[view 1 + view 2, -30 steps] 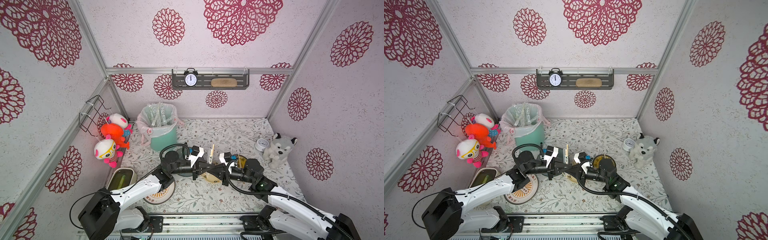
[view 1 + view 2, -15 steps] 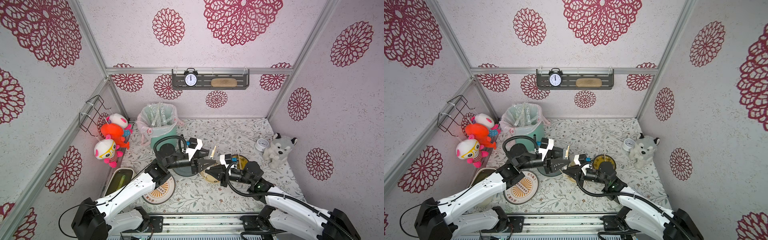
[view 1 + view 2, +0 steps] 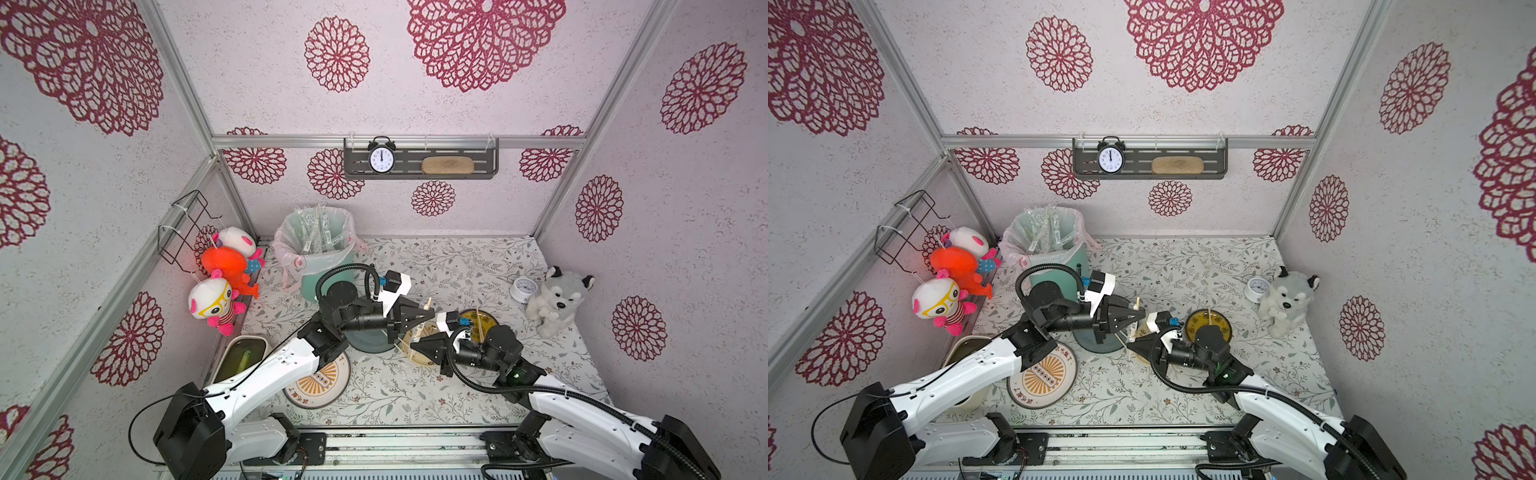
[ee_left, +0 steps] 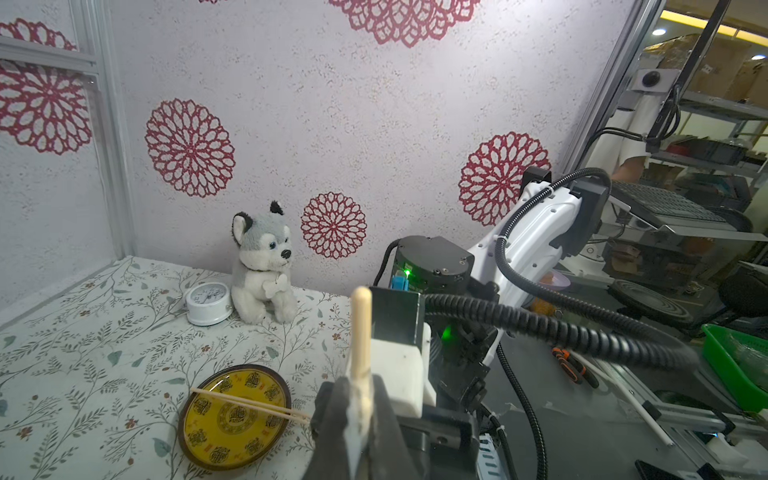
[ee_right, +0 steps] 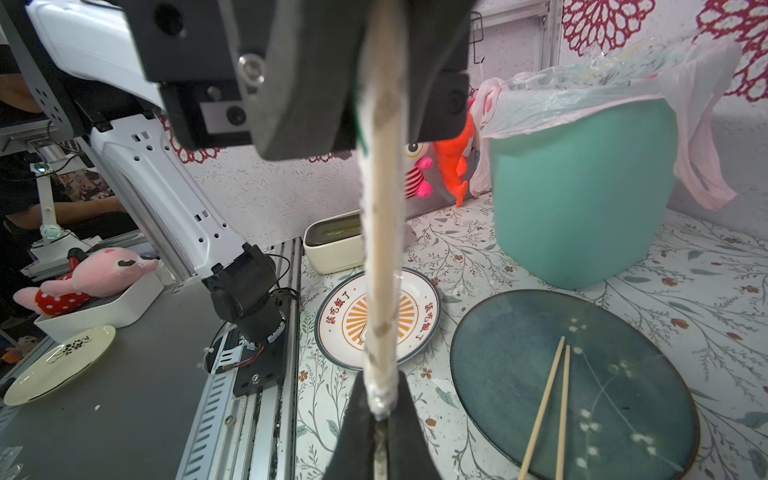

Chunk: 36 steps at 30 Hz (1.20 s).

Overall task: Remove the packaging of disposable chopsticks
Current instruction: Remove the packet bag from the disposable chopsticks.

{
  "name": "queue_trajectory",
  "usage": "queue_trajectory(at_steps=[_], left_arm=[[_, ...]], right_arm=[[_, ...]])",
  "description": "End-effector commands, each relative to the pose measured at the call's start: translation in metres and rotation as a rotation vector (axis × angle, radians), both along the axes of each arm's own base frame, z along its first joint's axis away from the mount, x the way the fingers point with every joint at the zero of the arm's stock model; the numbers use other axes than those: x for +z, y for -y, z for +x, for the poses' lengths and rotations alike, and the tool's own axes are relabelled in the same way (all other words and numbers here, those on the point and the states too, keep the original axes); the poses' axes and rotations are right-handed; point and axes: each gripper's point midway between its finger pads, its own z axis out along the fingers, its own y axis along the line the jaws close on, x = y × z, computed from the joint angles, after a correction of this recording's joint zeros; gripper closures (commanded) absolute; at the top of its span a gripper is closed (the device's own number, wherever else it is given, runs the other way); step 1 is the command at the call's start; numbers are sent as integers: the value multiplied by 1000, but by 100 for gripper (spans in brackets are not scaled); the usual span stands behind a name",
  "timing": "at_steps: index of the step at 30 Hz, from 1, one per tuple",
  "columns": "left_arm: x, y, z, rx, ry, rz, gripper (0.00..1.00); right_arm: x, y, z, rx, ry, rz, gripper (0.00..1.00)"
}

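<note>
One pair of disposable chopsticks (image 4: 360, 328) in its clear crinkly packaging (image 5: 380, 249) hangs between my two grippers above the plates. My left gripper (image 4: 360, 384) is shut on the upper end, where bare wood (image 3: 428, 301) pokes out past its jaws. My right gripper (image 5: 380, 409) is shut on the sleeve's lower tip. In both top views the left gripper (image 3: 1144, 316) sits just behind and above the right gripper (image 3: 1128, 345). Bare pairs lie on the dark teal plate (image 5: 623, 374) and on the yellow plate (image 4: 216, 440).
A teal bin (image 3: 320, 266) with a pink liner holds several empty sleeves at the back left. A white and orange plate (image 3: 318, 380) and a white container (image 3: 241, 357) lie front left. A husky plush (image 3: 557, 299) and a small clock (image 3: 524, 289) stand at the right.
My left gripper opened and lifted off half a second ago, and it has now shut again on the pair's upper end. The right gripper has kept its hold low down.
</note>
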Motion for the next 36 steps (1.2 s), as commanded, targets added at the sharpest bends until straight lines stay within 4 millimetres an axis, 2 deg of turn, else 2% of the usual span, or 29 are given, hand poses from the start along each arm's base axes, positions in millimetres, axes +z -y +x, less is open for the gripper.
queue_trajectory(at_steps=[1,6,9,13,18,21,24,27,36], left_arm=[[-49,-1,-4,-16,-89,86,100],[-87,-1,-13,-40,-171,97,98],[-104,4,-19,-33,-184,144,95],[-127,-2,-26,-33,-218,153,92],[-153,-3,-30,-37,-277,172,87],[-165,-7,-30,-17,-292,190,89],[-153,-6,-33,-41,-271,164,98],[-144,-11,-32,-13,-234,171,98],[-82,-21,-41,-29,-79,56,100]], right_arm=[[56,9,-3,-26,153,143,100],[71,14,-6,-19,172,194,100],[78,15,-8,-12,182,216,100],[87,15,-10,1,188,236,100],[89,14,-9,4,183,244,100],[89,14,-9,7,179,249,100],[85,10,-8,18,164,240,100],[72,5,-3,16,133,212,100],[22,-4,-1,32,29,119,100]])
